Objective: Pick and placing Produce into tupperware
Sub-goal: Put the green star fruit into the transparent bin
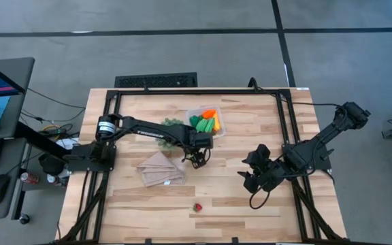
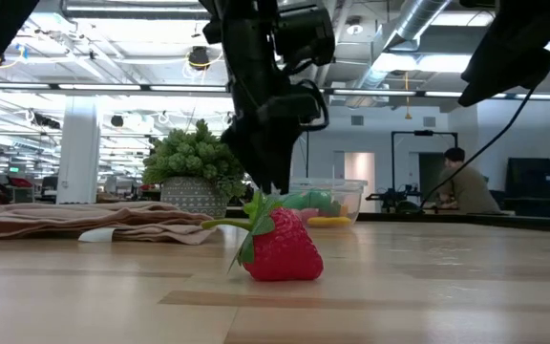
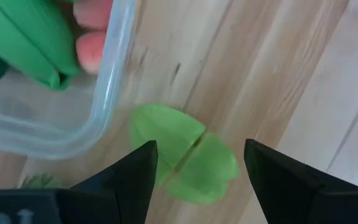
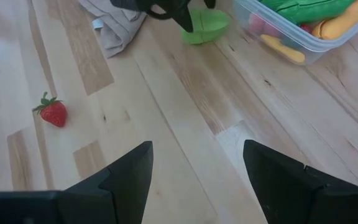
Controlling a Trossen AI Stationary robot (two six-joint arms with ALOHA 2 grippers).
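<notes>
Produce already filled most of the tupperware (image 1: 206, 122), which sat at the far centre of the table (image 1: 264, 204): green pieces, an orange carrot (image 1: 210, 113) and a yellow banana (image 4: 280, 49) were visible inside it. One green pod (image 3: 182, 152) lay on the bare wood just outside the container's near corner, close to its clear wall but not inside. The left gripper (image 1: 197, 158) was positioned directly above this pod, its two fingers (image 3: 126, 180) spread apart on either side of it and not gripping it; they were clear of the wood. One strawberry (image 1: 197, 207) rested alone near the front edge of the table, well apart from the container and from both arms. A tan folded cloth (image 1: 160, 169) lay left of the left gripper, between the pod and the left arm's base. A potted green plant (image 2: 197, 156) stood at the far side, left of the tupperware. The right gripper (image 1: 252, 175) hung over the right half of the table, its fingers open and empty, well clear of all produce. A person (image 2: 463, 183) was seated in the room beyond the table.
</notes>
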